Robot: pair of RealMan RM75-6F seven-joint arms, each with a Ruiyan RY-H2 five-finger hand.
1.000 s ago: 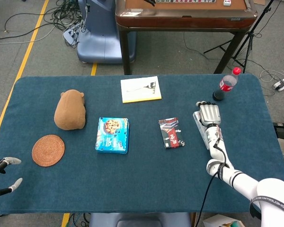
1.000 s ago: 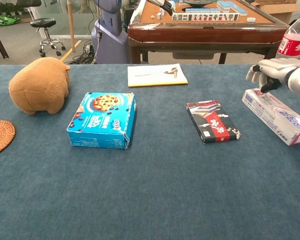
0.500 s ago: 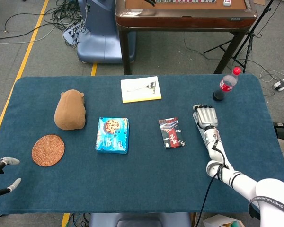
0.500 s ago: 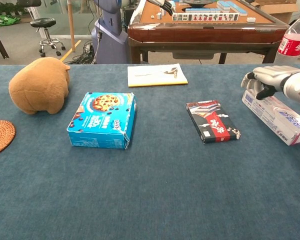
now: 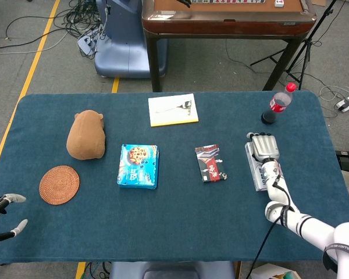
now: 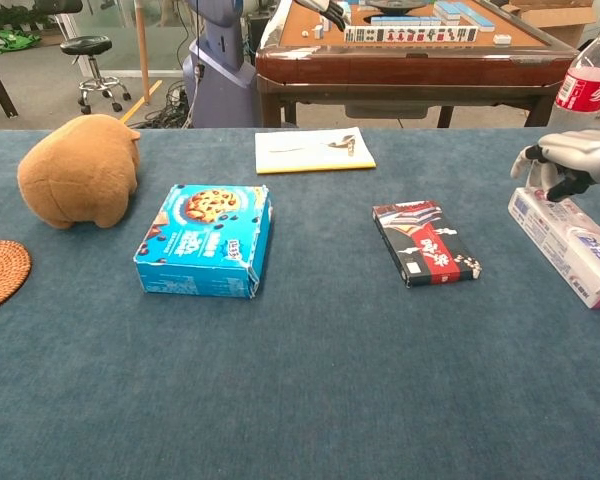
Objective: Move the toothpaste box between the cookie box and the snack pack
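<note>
Toothpaste, the long white cardboard box (image 6: 572, 244), has been shoved right, further from the gap between the blue cookie box (image 6: 207, 240) and dark snack pack (image 6: 426, 242). Right hand (image 6: 563, 164) is rested on its far end, nothing grasped yet, so progress is set back.

**Colours on the tabletop**

The tabletop (image 6: 310, 400) is dark teal. The cookie box (image 6: 206, 240) is bright blue with brown cookies pictured. The snack pack (image 6: 426, 243) is black, red and white. The toothpaste box (image 6: 570, 243) is pale with pink trim. The plush toy (image 6: 80, 183) is tan, the woven coaster (image 5: 59, 185) orange-brown.
</note>
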